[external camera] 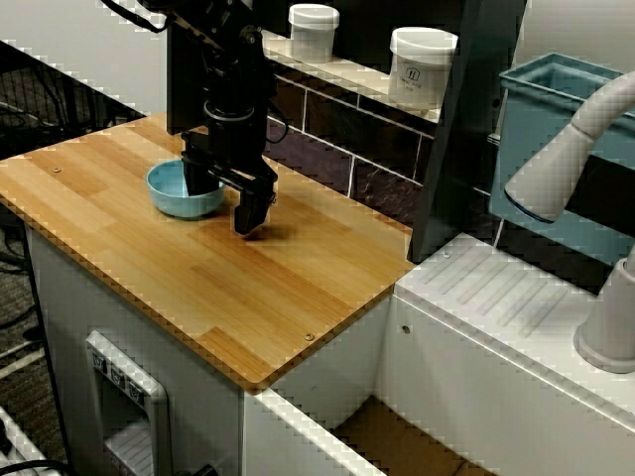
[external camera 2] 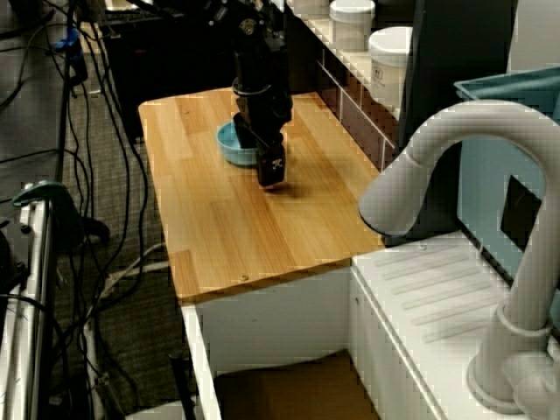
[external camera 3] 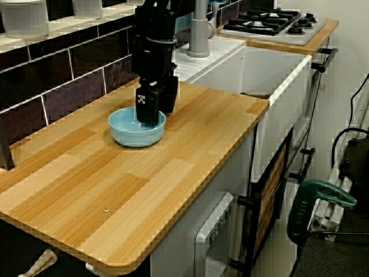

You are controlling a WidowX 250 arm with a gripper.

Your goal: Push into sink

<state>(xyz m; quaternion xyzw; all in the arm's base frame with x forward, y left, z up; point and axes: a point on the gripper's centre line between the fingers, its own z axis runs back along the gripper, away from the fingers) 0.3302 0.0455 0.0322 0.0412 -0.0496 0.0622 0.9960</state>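
The small light-blue round bowl (external camera: 185, 189) sits upright on the wooden table (external camera: 228, 288) — around the middle of it. Its shallow inside looks empty. The deep rectangular white-walled sink (external camera 3: 277, 81) with a brown cardboard-like floor (external camera 2: 289, 385) lies past the table's end — well apart from the bowl, open at the top.

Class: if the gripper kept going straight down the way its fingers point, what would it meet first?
The gripper points down, straddling the blue bowl's rim. One finger probably meets the bowl's inside, the other the wooden countertop.
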